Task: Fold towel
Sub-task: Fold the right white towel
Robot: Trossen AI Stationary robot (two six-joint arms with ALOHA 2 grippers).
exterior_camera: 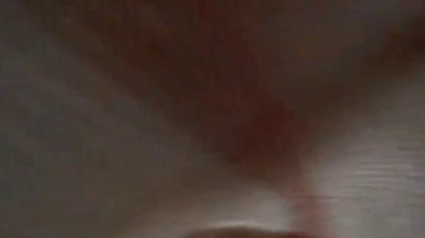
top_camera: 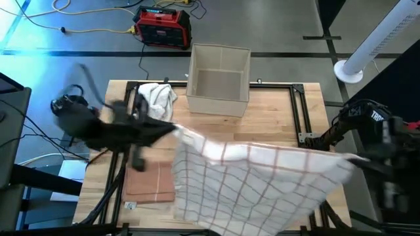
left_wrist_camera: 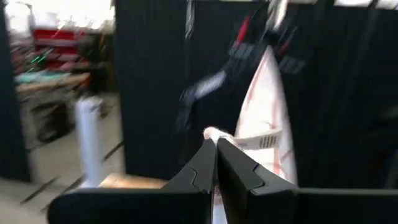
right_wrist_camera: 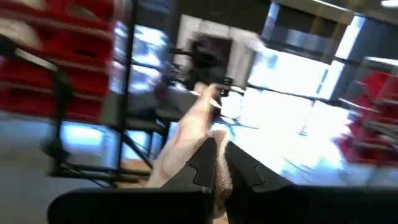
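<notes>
A white towel (top_camera: 256,180) with a thin red-brown check is stretched wide in the air over the near half of the table. My left gripper (top_camera: 176,128) is shut on its left upper corner and my right gripper (top_camera: 357,159) on its right upper corner. The cloth sags between them and its lower part hangs toward the near table edge. In the low view the towel (exterior_camera: 212,119) fills the picture as a blur. The left wrist view shows the towel (left_wrist_camera: 264,118) running away toward the other arm. Another white towel (top_camera: 157,97) lies crumpled at the far left. My left gripper pinches the towel's left corner (left_wrist_camera: 214,134) between its two shut fingers, coming level from the table's left. The cloth is lifted clear and drawn toward the other arm. My right gripper pinches the towel's right corner (right_wrist_camera: 208,134) between its shut fingers, level from the right; the cloth is bunched there.
A beige open box (top_camera: 218,78) stands at the far middle of the table. A reddish-brown folded cloth (top_camera: 149,180) lies flat at the near left. A black metal frame (top_camera: 298,111) borders the wooden table top. A red device (top_camera: 163,26) sits on the floor beyond.
</notes>
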